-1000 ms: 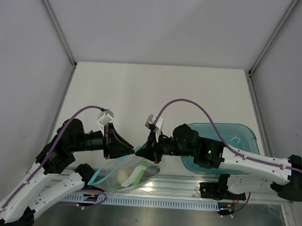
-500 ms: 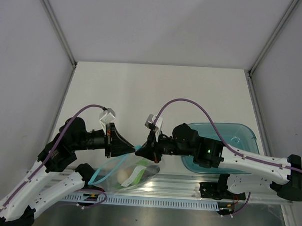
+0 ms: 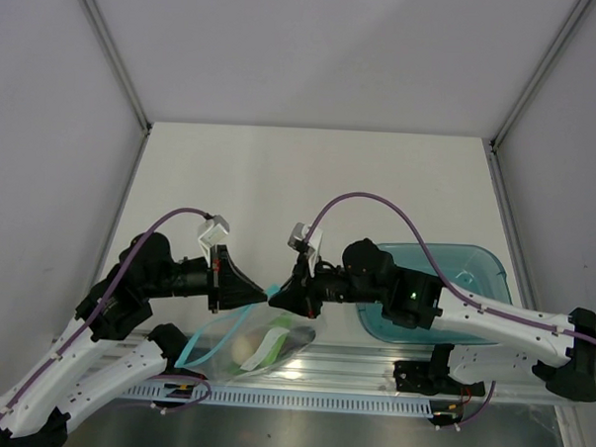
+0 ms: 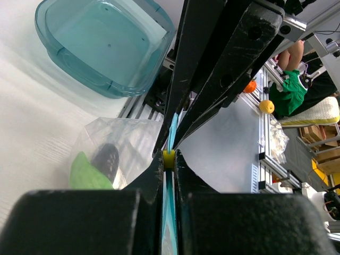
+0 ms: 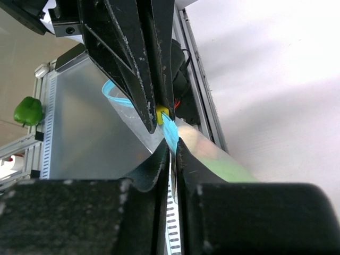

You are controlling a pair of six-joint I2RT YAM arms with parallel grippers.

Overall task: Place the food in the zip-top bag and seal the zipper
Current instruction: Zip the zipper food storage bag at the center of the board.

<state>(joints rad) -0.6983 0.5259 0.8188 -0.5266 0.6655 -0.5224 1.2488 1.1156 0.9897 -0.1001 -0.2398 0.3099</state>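
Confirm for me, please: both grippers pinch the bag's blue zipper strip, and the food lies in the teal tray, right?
Not quite. The left wrist view shows the teal tray empty; the food lies inside the zip-top bag. The left gripper and right gripper do pinch the zipper.

Bright even light, soft shadows; wrist views blurry up close.
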